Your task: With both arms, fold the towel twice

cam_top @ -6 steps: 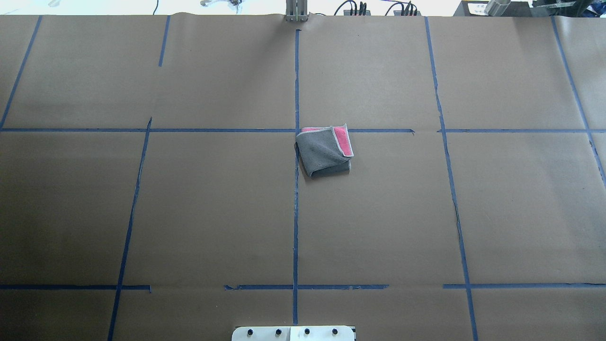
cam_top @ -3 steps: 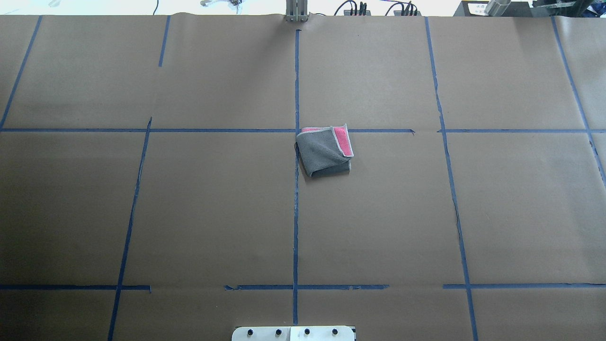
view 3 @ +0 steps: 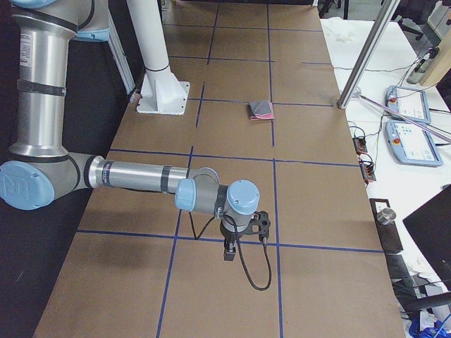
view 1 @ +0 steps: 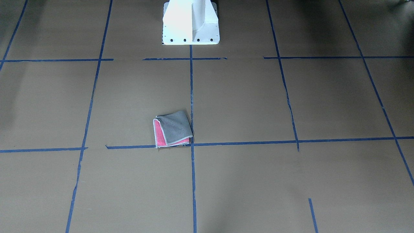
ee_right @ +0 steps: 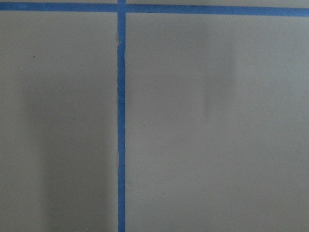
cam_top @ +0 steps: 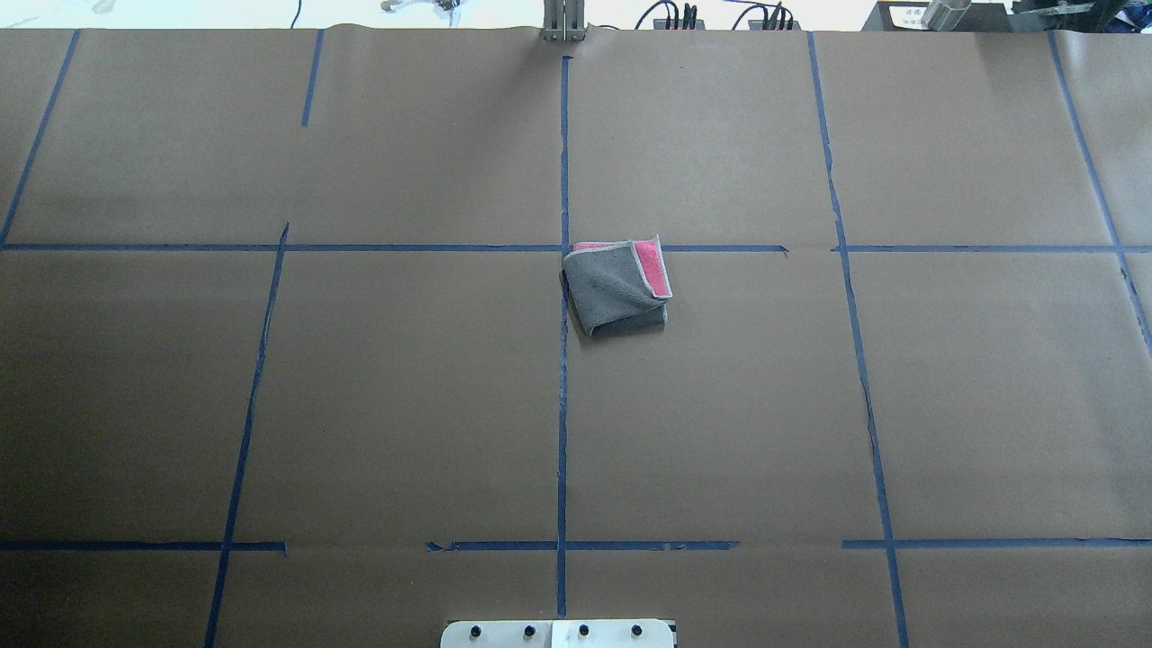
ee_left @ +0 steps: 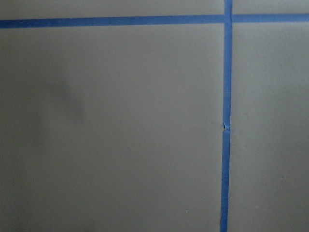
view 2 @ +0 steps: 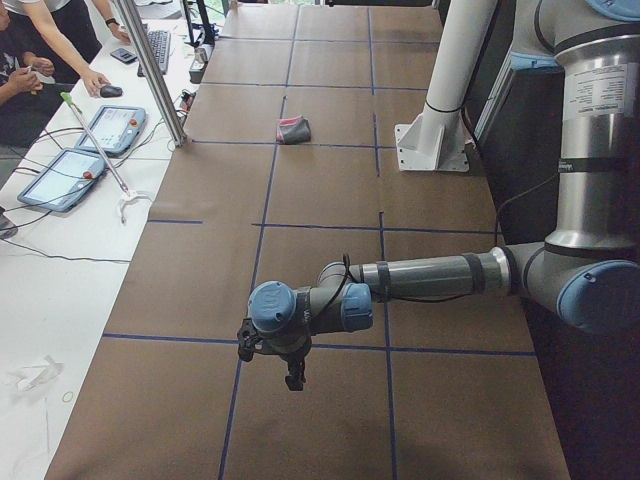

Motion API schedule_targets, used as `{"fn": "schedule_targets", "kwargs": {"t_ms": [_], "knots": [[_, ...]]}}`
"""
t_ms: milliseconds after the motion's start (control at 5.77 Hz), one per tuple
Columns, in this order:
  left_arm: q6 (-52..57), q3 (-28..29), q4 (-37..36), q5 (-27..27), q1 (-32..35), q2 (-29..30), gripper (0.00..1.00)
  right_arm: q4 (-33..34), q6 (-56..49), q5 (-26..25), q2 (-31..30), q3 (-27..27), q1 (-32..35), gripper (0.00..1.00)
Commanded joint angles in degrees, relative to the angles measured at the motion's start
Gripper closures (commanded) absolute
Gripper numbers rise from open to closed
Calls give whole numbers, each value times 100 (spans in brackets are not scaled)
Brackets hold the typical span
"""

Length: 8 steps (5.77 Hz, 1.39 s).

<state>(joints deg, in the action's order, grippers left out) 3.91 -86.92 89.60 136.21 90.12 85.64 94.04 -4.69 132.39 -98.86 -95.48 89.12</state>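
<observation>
Papered table point(cam_top: 360, 405) | towel point(cam_top: 616, 286) folded, just right of centre tape point(cam_top: 562, 432) | left gripper point(view 2: 292, 378), right gripper point(view 3: 229, 252) well apart from towel, both open and empty | right gripper likely nearer

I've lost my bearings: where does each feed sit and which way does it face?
Front-facing: across the table, facing the robot; shows towel and white pedestal.
Overhead: behind the robot, looking forward and down; towel, pedestal edge, no arms.
Exterior left: table's left end; left arm near.
Exterior right: opposite end; right arm near.
Left wrist: straight down on brown paper and blue tape.
Right wrist: likewise; nothing of the robot.
Shared: all four fixed views show the towel.
</observation>
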Motion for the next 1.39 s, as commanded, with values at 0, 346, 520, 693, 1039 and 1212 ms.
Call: {"fn": "schedule_targets", "kwargs": {"t_ms": [0, 346, 520, 693, 1039, 1212], "knots": [[-224, -106, 22, 2, 14, -56, 0, 0, 38, -20, -99, -137, 0, 0], [-224, -124, 14, -7, 14, -13, 0, 9, 702, -37, 128, -489, -78, 0], [-224, -124, 5, -7, 14, -12, 0, 9, 680, -37, 130, -481, -87, 0], [-224, -124, 5, -7, 14, -12, 0, 17, 627, -46, 95, -463, -87, 0], [-224, -124, 13, -7, 14, -4, 0, 9, 601, -46, 60, -428, -87, 0], [-216, -124, 14, -15, 14, 5, 0, 9, 592, -64, 77, -428, -87, 0]]}}
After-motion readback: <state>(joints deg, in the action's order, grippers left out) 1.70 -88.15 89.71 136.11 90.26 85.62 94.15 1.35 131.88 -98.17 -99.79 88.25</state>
